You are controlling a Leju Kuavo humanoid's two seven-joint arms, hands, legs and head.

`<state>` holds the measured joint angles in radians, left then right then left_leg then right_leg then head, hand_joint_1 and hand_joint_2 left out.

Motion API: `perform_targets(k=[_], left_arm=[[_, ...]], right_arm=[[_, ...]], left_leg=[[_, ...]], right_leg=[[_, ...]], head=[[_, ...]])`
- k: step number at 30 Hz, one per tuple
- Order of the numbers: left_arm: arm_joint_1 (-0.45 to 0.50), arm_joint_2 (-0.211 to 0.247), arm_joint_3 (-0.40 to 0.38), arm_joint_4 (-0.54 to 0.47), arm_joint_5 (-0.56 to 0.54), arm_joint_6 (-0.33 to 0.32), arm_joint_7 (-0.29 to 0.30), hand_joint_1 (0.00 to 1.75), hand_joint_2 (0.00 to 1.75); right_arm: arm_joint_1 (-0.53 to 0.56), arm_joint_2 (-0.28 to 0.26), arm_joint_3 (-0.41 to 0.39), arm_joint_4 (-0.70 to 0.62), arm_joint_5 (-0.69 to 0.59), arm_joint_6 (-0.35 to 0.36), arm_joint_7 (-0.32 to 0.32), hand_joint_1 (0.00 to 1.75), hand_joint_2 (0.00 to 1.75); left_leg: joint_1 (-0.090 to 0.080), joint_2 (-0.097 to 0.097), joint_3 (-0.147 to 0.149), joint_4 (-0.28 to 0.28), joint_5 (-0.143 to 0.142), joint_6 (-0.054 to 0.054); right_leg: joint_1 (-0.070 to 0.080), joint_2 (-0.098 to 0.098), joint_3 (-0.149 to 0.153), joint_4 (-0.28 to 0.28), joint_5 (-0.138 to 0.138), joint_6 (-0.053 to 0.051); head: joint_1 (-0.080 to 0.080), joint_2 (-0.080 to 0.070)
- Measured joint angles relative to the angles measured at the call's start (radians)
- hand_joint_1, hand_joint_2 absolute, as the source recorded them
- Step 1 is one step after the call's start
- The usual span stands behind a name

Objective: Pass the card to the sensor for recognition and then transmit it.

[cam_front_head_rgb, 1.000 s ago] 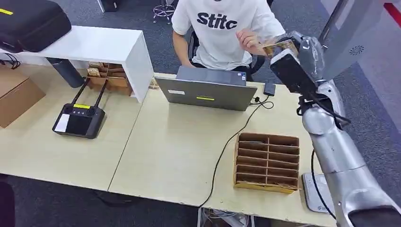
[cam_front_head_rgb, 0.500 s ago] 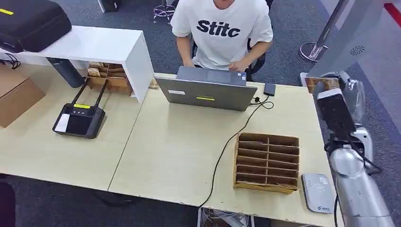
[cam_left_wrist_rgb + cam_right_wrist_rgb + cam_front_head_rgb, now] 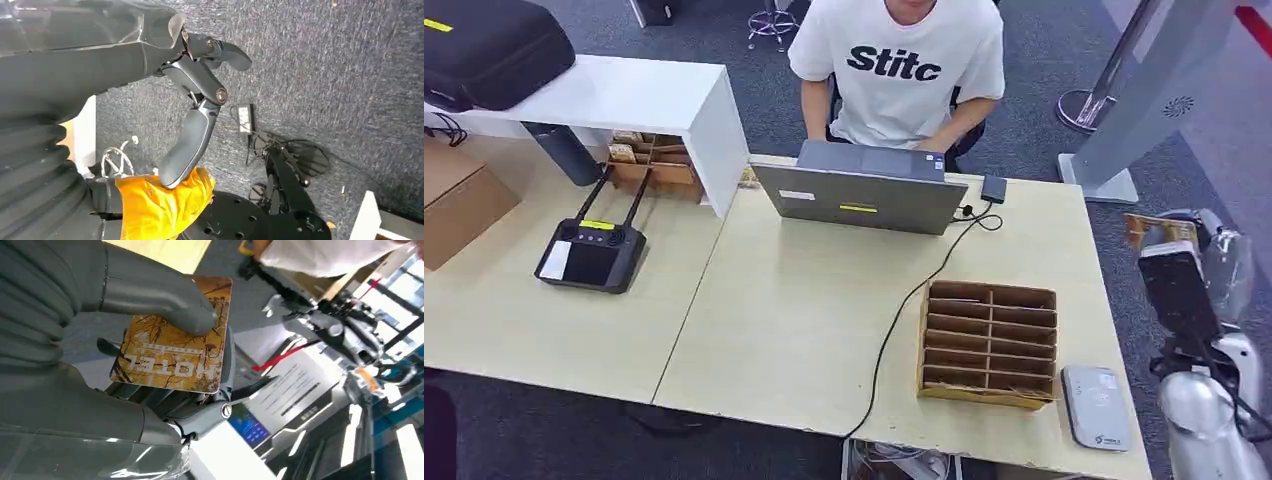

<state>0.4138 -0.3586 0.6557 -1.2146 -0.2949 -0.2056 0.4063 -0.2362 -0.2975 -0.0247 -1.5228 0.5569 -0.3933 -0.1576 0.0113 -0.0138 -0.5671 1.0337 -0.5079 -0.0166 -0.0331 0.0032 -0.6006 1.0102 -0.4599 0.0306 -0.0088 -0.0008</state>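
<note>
A brown and gold hotel card [image 3: 1159, 230] is held in my right hand [image 3: 1189, 262], which hangs beyond the table's right edge over the carpet. In the right wrist view the thumb [image 3: 160, 297] presses the card [image 3: 175, 347] flat against the fingers beneath it. The sensor, a small grey card reader [image 3: 1096, 406], lies at the table's front right corner, nearer to me than the hand. My left hand [image 3: 197, 85] hangs over the dark carpet with its fingers apart and nothing in them.
A person in a white T-shirt [image 3: 899, 65] sits behind a grey laptop [image 3: 864, 197]. A cardboard divider box [image 3: 989, 342] stands just left of the reader. A black controller [image 3: 589, 250] lies at the left, and a grey kiosk [image 3: 1144, 90] stands at the back right.
My right arm has swung back from the person to the table's right side, keeping hold of the card. The person's raised hand has dropped to the laptop.
</note>
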Motion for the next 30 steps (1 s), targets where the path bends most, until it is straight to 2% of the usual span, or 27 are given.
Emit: perform_targets(k=[9, 17, 21, 24, 30], left_arm=[[0.036, 0.000, -0.054, -0.040, 0.044, 0.040, 0.033, 0.00, 1.75], [0.054, 0.000, -0.084, -0.063, 0.050, 0.047, 0.041, 0.00, 1.75], [0.070, 0.000, -0.104, -0.088, -0.008, 0.043, -0.004, 0.00, 1.75], [0.107, -0.002, -0.138, -0.165, -0.009, 0.085, -0.019, 0.00, 1.75], [0.206, -0.002, -0.188, -0.404, 0.036, 0.079, 0.067, 0.00, 1.75]], right_arm=[[0.174, -0.003, -0.127, -0.050, 0.018, 0.021, 0.033, 1.75, 1.75], [0.242, 0.006, -0.165, -0.084, 0.022, 0.032, 0.049, 1.75, 1.75], [0.304, 0.022, -0.168, -0.120, 0.053, 0.051, 0.064, 1.75, 1.75], [0.357, 0.042, -0.174, -0.160, 0.074, 0.076, 0.083, 1.75, 1.75], [0.434, 0.090, -0.189, -0.240, 0.090, 0.122, 0.080, 1.75, 1.75]], left_leg=[[0.000, 0.000, -0.001, 0.000, -0.002, 0.001], [0.000, 0.000, 0.000, 0.000, -0.003, 0.001], [0.000, 0.000, 0.000, 0.000, -0.003, 0.001], [0.000, 0.000, 0.000, 0.000, -0.004, 0.001], [0.000, 0.001, 0.000, -0.001, -0.005, 0.000]], right_leg=[[0.000, 0.000, 0.000, 0.000, -0.002, 0.002], [0.000, 0.000, 0.001, 0.000, -0.002, 0.003], [0.000, 0.000, 0.000, 0.000, -0.003, 0.002], [0.000, 0.000, 0.000, 0.000, -0.004, 0.002], [0.000, 0.001, 0.001, 0.000, -0.005, 0.001]], head=[[0.000, 0.000], [0.000, 0.000], [0.000, 0.000], [0.000, 0.000], [0.000, 0.000]])
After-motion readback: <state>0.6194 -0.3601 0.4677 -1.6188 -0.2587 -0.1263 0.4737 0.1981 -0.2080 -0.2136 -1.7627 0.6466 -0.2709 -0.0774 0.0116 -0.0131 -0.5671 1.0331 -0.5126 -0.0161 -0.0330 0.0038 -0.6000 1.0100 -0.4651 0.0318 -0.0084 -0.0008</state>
